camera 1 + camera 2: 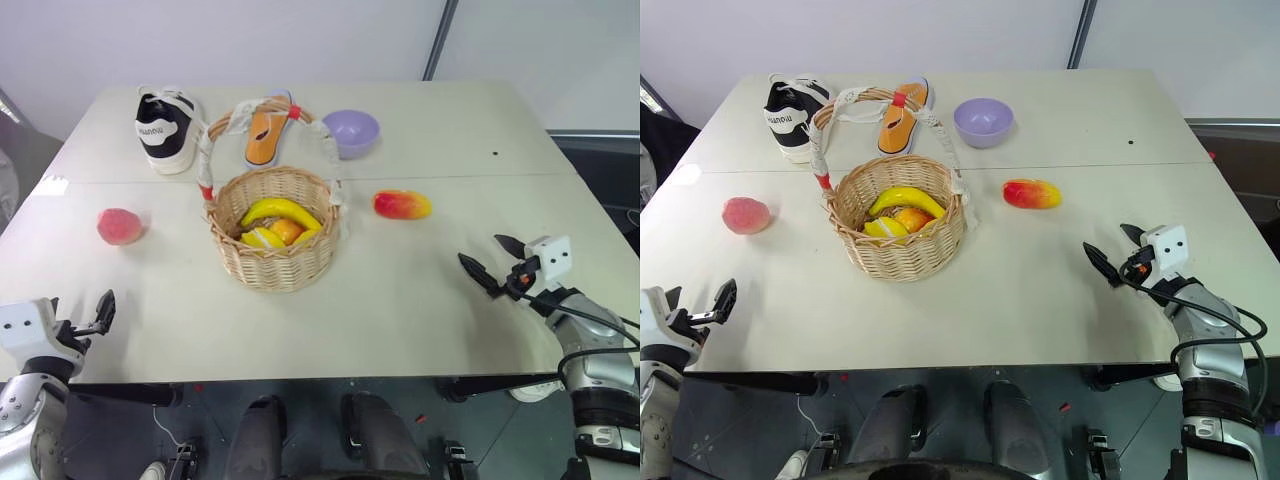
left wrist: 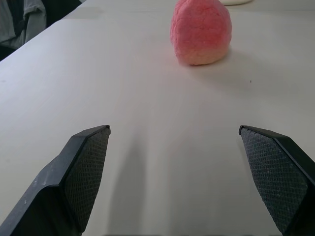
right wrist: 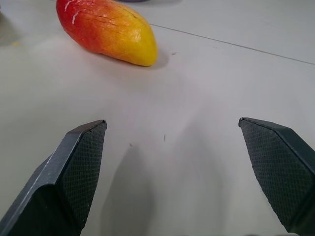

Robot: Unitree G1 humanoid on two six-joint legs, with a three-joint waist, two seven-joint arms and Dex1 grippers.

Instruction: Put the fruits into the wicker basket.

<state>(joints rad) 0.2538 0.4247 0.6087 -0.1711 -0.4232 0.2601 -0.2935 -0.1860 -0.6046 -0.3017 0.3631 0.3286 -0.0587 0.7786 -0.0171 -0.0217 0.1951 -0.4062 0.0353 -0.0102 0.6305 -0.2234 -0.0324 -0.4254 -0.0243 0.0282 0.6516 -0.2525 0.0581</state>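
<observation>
A round pinkish-red peach (image 1: 119, 226) lies on the white table at the left, ahead of my left gripper (image 2: 173, 130), which is open and empty near the front left corner. To the right of the wicker basket (image 1: 275, 268) rests an oval red-to-yellow mango (image 1: 402, 204). My right gripper (image 1: 482, 250) hovers open and empty to the mango's front right, pointing toward it (image 3: 106, 30). The basket stands mid-table with its tall cloth-wrapped handle (image 1: 212, 140) upright. It holds a banana (image 1: 280, 210) and other yellow and orange fruit.
Behind the basket lie a black and white shoe (image 1: 165, 128), an orange insole (image 1: 266, 135) and a lavender bowl (image 1: 351, 131). The table's front edge (image 1: 320, 378) runs behind both wrists. A seam crosses the table behind the fruits.
</observation>
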